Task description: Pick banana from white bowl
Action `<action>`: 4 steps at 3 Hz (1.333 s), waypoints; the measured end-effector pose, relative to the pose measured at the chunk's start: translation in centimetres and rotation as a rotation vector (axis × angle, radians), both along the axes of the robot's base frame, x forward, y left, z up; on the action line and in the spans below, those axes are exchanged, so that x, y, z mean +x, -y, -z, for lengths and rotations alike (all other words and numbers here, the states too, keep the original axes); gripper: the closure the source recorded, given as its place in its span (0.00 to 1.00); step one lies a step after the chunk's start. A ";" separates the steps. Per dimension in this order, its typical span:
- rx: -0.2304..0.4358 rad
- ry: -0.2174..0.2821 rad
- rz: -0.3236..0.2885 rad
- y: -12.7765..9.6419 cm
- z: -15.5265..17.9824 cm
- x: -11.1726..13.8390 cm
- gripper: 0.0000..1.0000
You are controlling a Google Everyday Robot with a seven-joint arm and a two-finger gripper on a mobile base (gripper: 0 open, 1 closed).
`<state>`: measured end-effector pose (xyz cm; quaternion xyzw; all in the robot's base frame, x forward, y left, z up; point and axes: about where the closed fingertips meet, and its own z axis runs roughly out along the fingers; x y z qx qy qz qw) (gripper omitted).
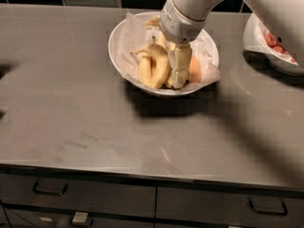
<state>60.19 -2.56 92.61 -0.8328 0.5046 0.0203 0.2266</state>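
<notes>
Grey metal counter (71, 103) holds a wide, shiny white bowl (118, 42) lined with crinkly paper. A curved yellow banana (154, 69) lies inside. The pale gripper (179, 77) reaches down right beside it; I cannot tell if it pinches. A weak hold could drop the banana.

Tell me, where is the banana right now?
The banana lies in the white bowl, upper middle of the camera view, on the grey counter. The gripper reaches down into the bowl right beside it, on the picture's right.
</notes>
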 end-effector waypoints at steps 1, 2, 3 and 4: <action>-0.026 0.030 -0.013 -0.3 0.6 0.8 0.00; -0.023 0.047 -0.036 -1.1 1.0 1.6 0.00; -0.015 0.042 -0.050 -1.9 1.8 2.2 0.00; -0.003 0.013 -0.054 -2.4 3.2 1.9 0.00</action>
